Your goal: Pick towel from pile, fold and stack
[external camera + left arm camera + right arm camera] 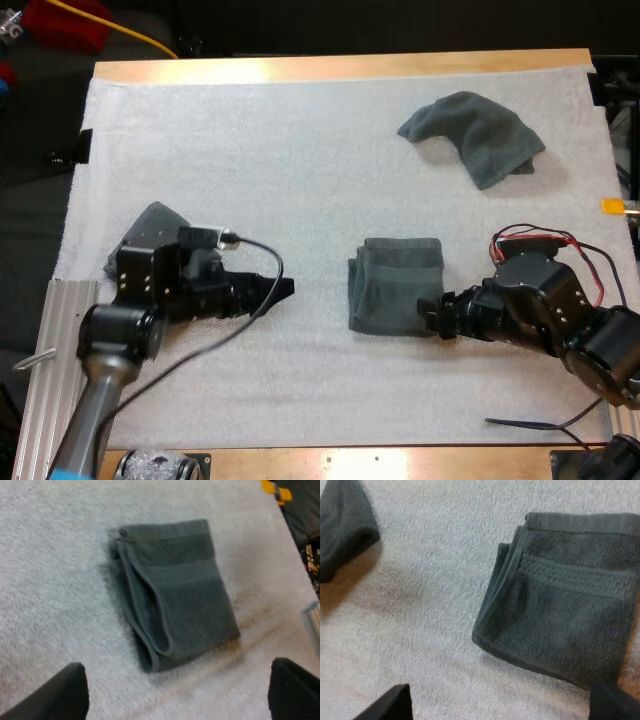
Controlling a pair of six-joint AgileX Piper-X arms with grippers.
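A folded dark grey-green towel [395, 285] lies flat in the middle of the mat. My left gripper [280, 290] is a short way to its left, pointing at it, and is open. In the left wrist view the towel [175, 590] lies ahead of my fingers [55, 695], which stand wide apart and clear of it. My right gripper [430, 310] is at the towel's lower right corner, open. In the right wrist view the towel [565, 605] lies beyond the spread fingertips [385, 705]. A crumpled towel [475, 135] sits at the far right.
Another dark towel [150, 230] lies at the mat's left edge, partly under my left arm. Part of a dark towel [342, 525] lies apart from the folded one in the right wrist view. White mat [280, 150] stretches bare between the towels.
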